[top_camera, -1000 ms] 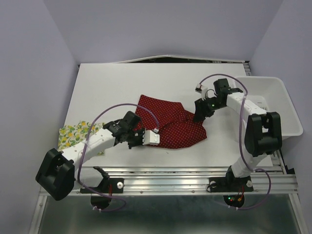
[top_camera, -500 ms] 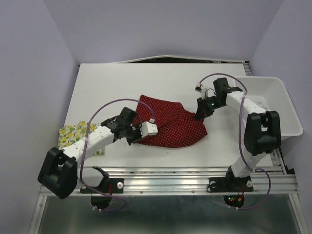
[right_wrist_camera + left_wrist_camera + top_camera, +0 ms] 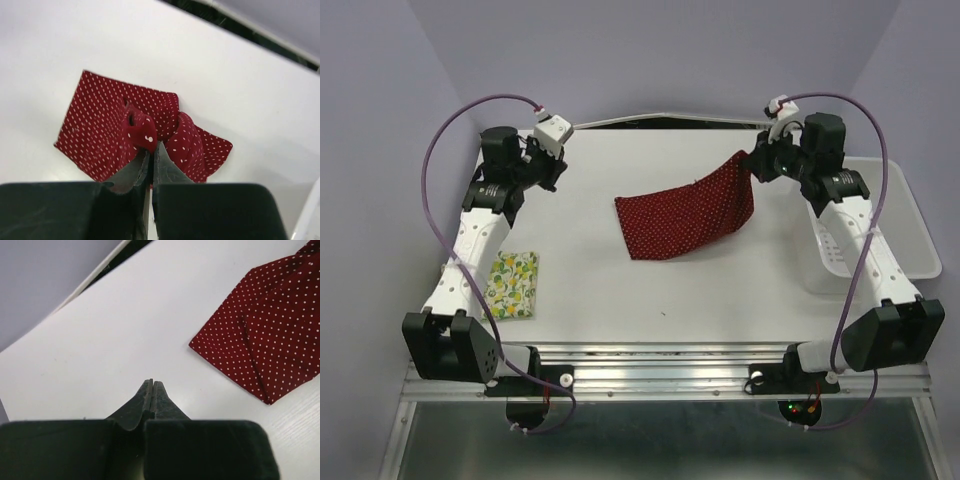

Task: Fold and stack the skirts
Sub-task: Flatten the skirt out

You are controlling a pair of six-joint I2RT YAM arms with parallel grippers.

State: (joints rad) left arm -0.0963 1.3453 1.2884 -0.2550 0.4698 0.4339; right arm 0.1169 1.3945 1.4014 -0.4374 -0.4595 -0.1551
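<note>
Pale lilac walls close in a white surface [image 3: 590,300]. At its left side the lemon-print skirt [image 3: 512,286] lies as a small flat rectangle, apparently already folded.

Above it, toward the far left corner, the left end effector [image 3: 151,386] is raised over bare surface with its jaws pressed together and nothing between them. The red cloth is well apart to its right.

In the middle lies the red dotted skirt [image 3: 685,215]. Its left part is flat and its far right corner is drawn up off the surface. The right end effector [image 3: 151,150] has that corner pinched tightly between closed jaws, with the fabric bunched just ahead of the fingertips and the rest hanging down and away. The white bin [image 3: 895,215] sits at the right edge, beside that arm.

The step in hand looks like a two-handed lift of the red skirt, with the lifted corner to be held in place while the left end effector comes over to grip the other side. To do it well:

- Keep the corner still, so the cloth is not dragged.
- Aim the left end effector at the matching left corner so the edges line up.
- Lift only once both sides are gripped.

A one-corner grip tends to make a slanted fold. Bringing the empty left end effector down to grip the left side would likely keep the skirt from sliding.
</note>
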